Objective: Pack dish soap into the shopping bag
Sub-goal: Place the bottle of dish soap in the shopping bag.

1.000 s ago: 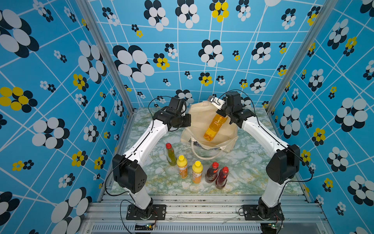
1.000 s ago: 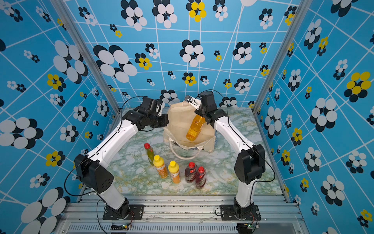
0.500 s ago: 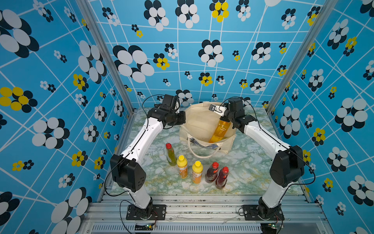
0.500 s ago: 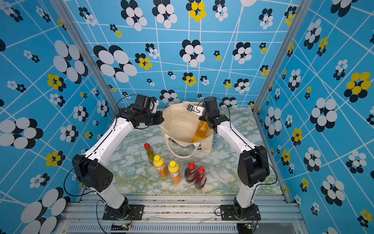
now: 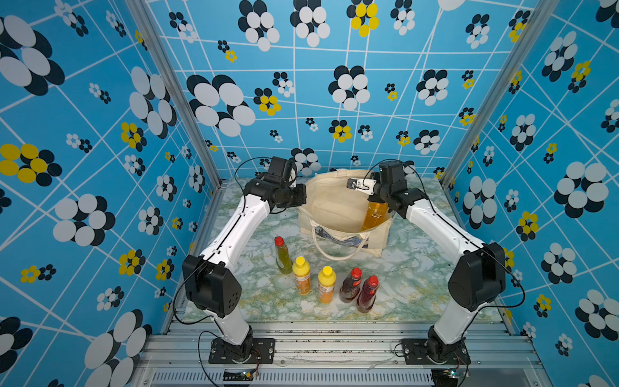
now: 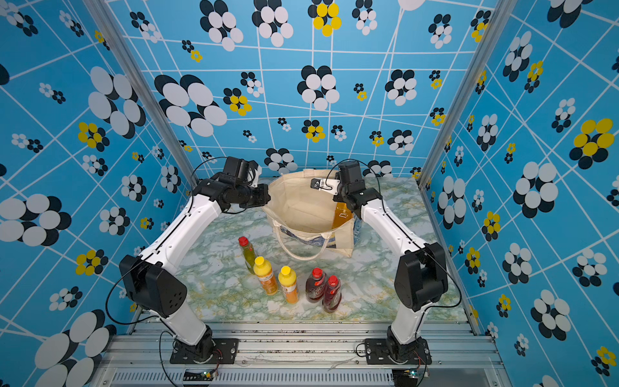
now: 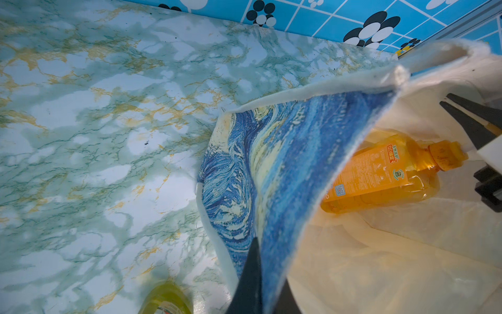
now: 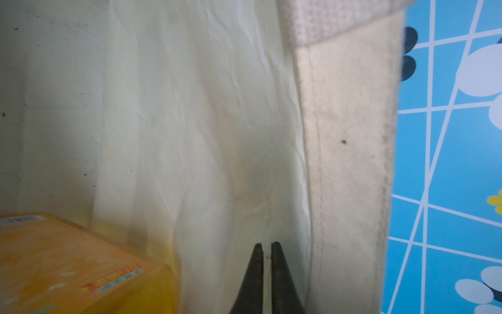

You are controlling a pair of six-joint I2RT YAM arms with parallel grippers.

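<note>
The left gripper (image 7: 264, 277) is clamped on the bag (image 5: 330, 207) rim, one finger on the blue print and one inside; both top views hide it behind its wrist. The right gripper (image 8: 267, 244) is inside the bag, its tips all but meeting with nothing seen between them; the orange bottle (image 7: 377, 174) leans in the bag, neck against that gripper's body, and any hold there is hidden. Five bottles (image 5: 326, 284) stand on the table (image 5: 412, 278) before the bag; the left wrist view cuts off the green bottle (image 7: 165, 299).
</note>
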